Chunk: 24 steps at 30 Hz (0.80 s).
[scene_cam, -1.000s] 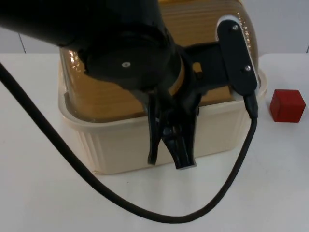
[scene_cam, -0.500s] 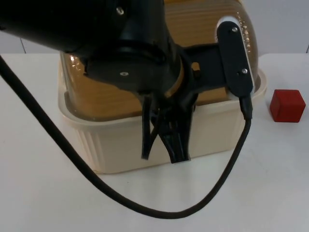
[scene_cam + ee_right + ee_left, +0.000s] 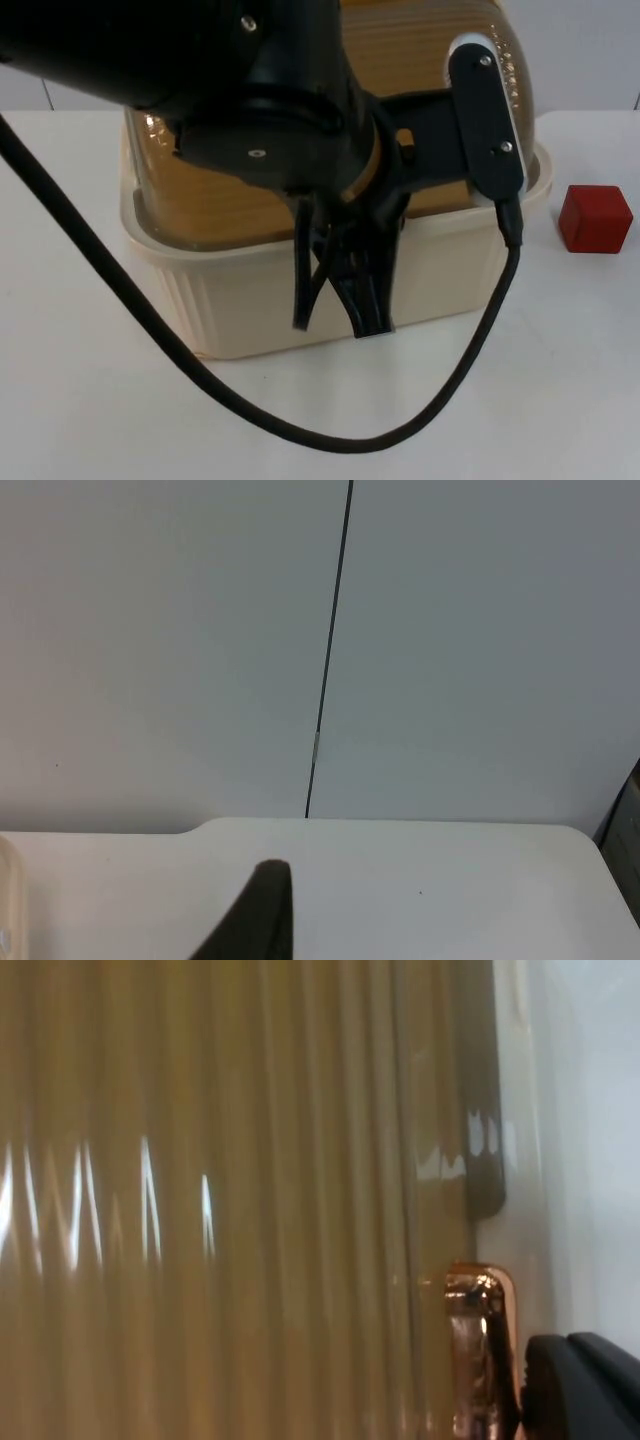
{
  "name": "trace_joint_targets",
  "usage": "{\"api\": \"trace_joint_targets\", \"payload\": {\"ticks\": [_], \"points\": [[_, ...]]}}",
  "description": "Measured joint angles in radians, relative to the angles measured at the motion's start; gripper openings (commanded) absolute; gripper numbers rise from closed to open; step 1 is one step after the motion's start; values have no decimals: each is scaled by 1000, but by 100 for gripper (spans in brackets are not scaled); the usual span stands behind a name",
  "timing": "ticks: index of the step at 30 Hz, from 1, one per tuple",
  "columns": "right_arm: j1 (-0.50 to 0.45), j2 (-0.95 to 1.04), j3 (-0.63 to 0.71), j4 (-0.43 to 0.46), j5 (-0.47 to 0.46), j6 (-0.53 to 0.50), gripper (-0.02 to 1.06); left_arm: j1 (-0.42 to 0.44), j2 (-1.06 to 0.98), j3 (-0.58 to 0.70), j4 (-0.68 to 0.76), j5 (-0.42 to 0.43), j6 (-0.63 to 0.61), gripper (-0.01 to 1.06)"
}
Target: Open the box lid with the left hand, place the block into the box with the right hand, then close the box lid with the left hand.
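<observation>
From the top view, the left gripper [image 3: 340,305] is hanging with fingers parted over the near wall of the cream box [image 3: 250,300]; the amber lid [image 3: 230,215] is lying just beyond it, on the far side, still down. The red block [image 3: 595,217] is sitting on the surface [image 3: 120,400] right of the box.

In the left wrist view, the lid's ribbed face [image 3: 250,1200] is looming close.

In the right wrist view, the right gripper is waiting, facing the partition wall [image 3: 450,650]; I cannot tell its finger state.
</observation>
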Motion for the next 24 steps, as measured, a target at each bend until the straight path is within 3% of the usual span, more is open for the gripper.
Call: {"api": "trace_joint_targets", "payload": {"ticks": [24], "points": [[0,0,0,-2,0,4,100,0,13,0,143,55,-77,0]]}}
